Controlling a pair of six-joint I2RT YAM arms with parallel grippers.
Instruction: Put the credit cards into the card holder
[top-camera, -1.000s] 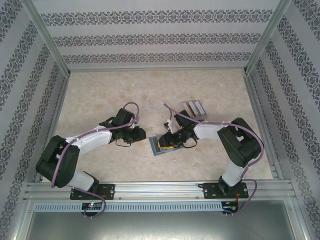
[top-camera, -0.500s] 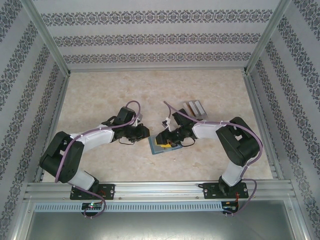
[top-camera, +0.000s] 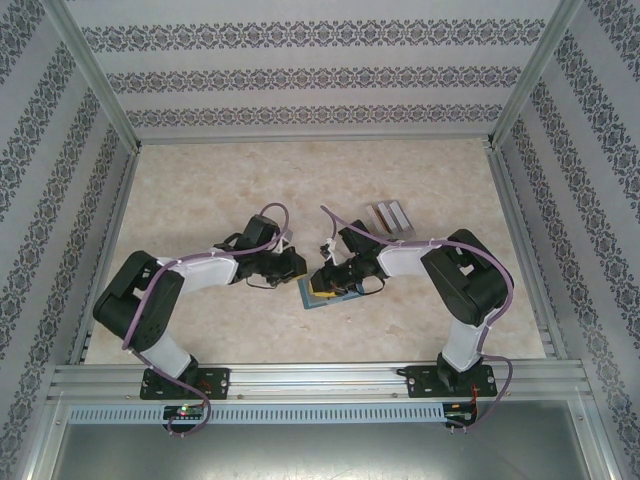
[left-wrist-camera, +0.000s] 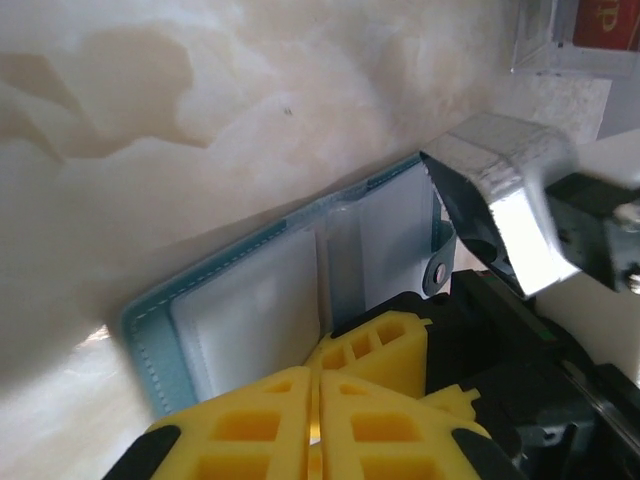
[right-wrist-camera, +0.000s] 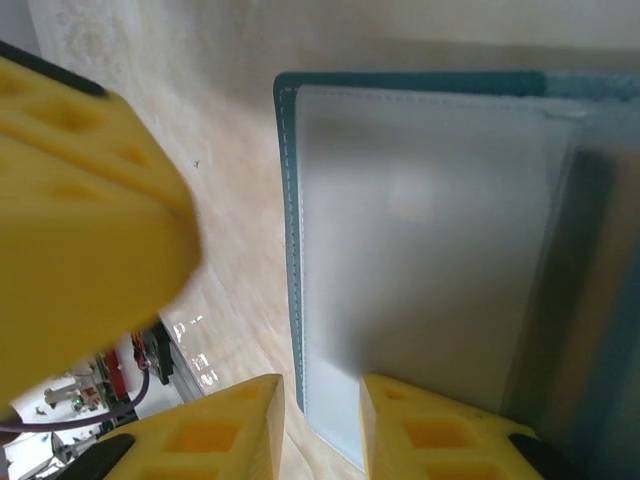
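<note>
The card holder (top-camera: 312, 300) lies open on the table between the two arms, teal-edged with pale inner pockets (left-wrist-camera: 260, 300). My left gripper (top-camera: 295, 265) is at its left side, its yellow fingers pressed together (left-wrist-camera: 318, 400) over the holder's near edge. My right gripper (top-camera: 323, 283) hangs over the holder from the right. Its jaws (right-wrist-camera: 320, 420) stand a little apart, astride the corner of the pale inner sheet (right-wrist-camera: 420, 250). One of its fingers (left-wrist-camera: 400, 340) sits right behind my left fingers. The credit cards (top-camera: 390, 216) lie in a row further back, a red one (left-wrist-camera: 605, 20) among them.
Patterned walls and metal frame rails (top-camera: 110, 230) close in the marbled tabletop (top-camera: 200, 180). The two wrists sit very close together over the holder. The right arm's black body (left-wrist-camera: 520, 340) crowds the holder's right side.
My left gripper has swung right to the holder's edge and closed. My right gripper has shifted slightly left over the holder and its jaws have narrowed.
</note>
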